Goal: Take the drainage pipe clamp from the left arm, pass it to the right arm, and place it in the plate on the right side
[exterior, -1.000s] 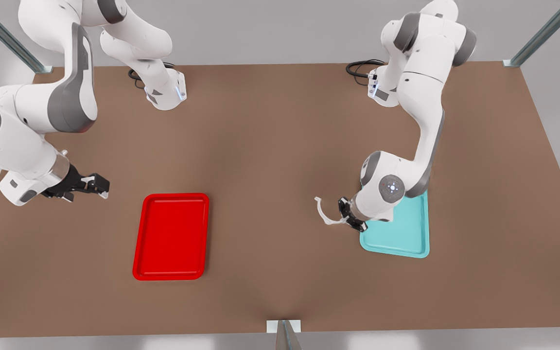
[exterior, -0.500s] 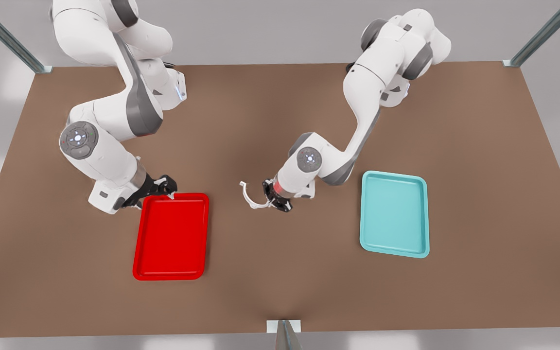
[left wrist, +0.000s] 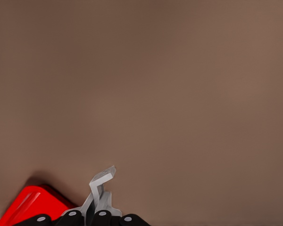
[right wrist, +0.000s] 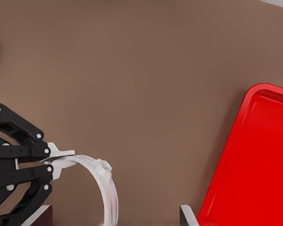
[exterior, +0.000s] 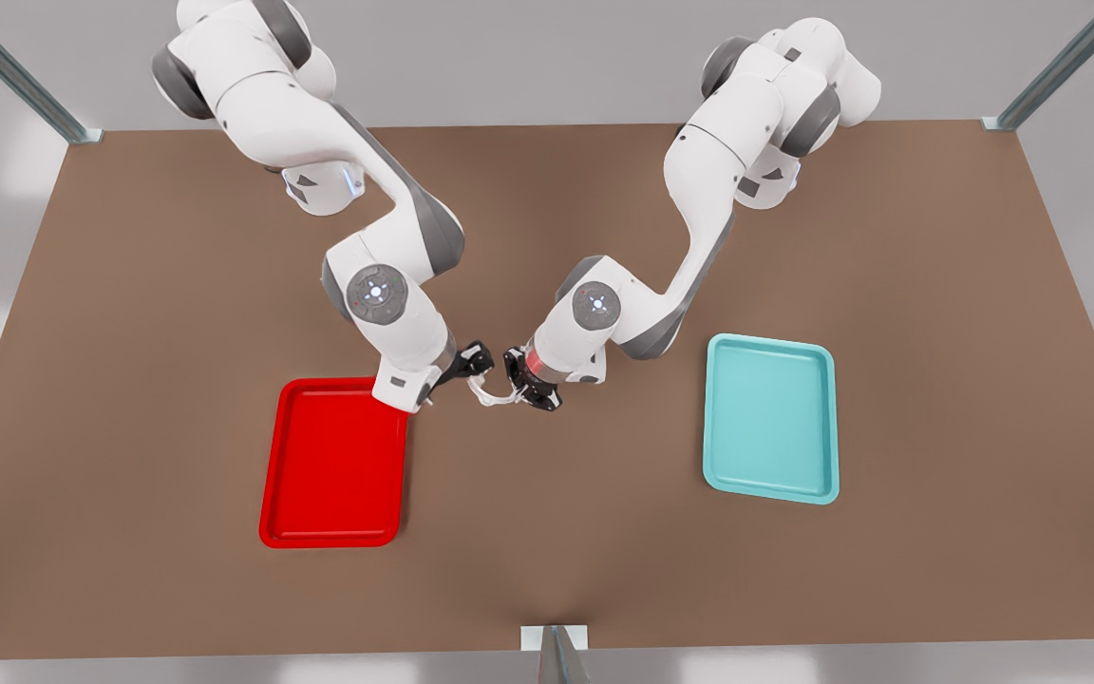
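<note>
The drainage pipe clamp [exterior: 492,394], a thin white half-ring, hangs above the table's middle between both grippers. My left gripper [exterior: 520,382], on the arm at the front view's right, is shut on one end of it; the left wrist view has the clamp [left wrist: 101,181] sticking out from that gripper [left wrist: 98,214]. My right gripper [exterior: 471,366] comes from the front view's left and stands open, its fingers apart on either side of the clamp's free end [right wrist: 108,197]. The red plate [exterior: 333,475] lies just beside and below the right gripper.
A teal tray [exterior: 770,432] lies at the front view's right, apart from both arms. The red plate's corner [left wrist: 23,207] and long rim [right wrist: 254,165] appear in the wrist views. Brown table stretches all around, with metal posts at its corners.
My left gripper carried the clamp from beside the teal tray to the table's middle. The right arm swung in from the front view's far left, past the red plate, to the clamp.
</note>
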Controlling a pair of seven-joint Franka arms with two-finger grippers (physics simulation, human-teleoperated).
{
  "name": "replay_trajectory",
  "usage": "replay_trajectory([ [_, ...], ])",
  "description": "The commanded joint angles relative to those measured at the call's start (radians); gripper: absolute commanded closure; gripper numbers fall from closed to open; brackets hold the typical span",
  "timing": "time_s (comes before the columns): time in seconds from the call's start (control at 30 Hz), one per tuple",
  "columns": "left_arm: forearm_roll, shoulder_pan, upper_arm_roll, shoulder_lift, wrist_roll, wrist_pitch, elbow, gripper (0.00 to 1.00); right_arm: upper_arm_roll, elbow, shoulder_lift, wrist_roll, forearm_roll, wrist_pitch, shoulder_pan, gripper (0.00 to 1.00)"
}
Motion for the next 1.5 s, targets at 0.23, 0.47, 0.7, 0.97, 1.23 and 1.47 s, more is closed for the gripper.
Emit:
replay_trajectory([
  [0.23,0.004,0.002,0.0,-0.001,-0.283,0.001,0.001,0.79,0.039,-0.061,-0.013,0.169,0.003,0.019,-0.013,0.44],
  [0.47,0.002,0.002,0.0,-0.001,-0.283,0.001,0.001,0.79,0.041,-0.146,-0.013,0.168,-0.004,0.057,-0.01,0.43],
  [0.7,0.002,0.002,0.0,-0.001,-0.283,0.001,0.001,0.79,0.039,-0.198,-0.013,0.166,-0.007,0.111,-0.016,0.43],
  [0.97,0.002,0.003,0.0,-0.002,-0.283,-0.001,0.001,0.79,0.039,-0.21,0.002,0.166,-0.009,0.181,-0.01,0.79],
  [1.23,0.008,0.005,0.0,-0.048,-0.26,-0.067,0.001,0.0,0.039,-0.239,-0.016,0.154,-0.009,0.172,-0.046,0.79],
  [1.47,-0.059,0.104,-0.006,-0.18,0.062,-0.289,0.001,0.0,0.094,-0.483,-0.114,0.004,-0.103,0.295,-0.311,0.79],
])
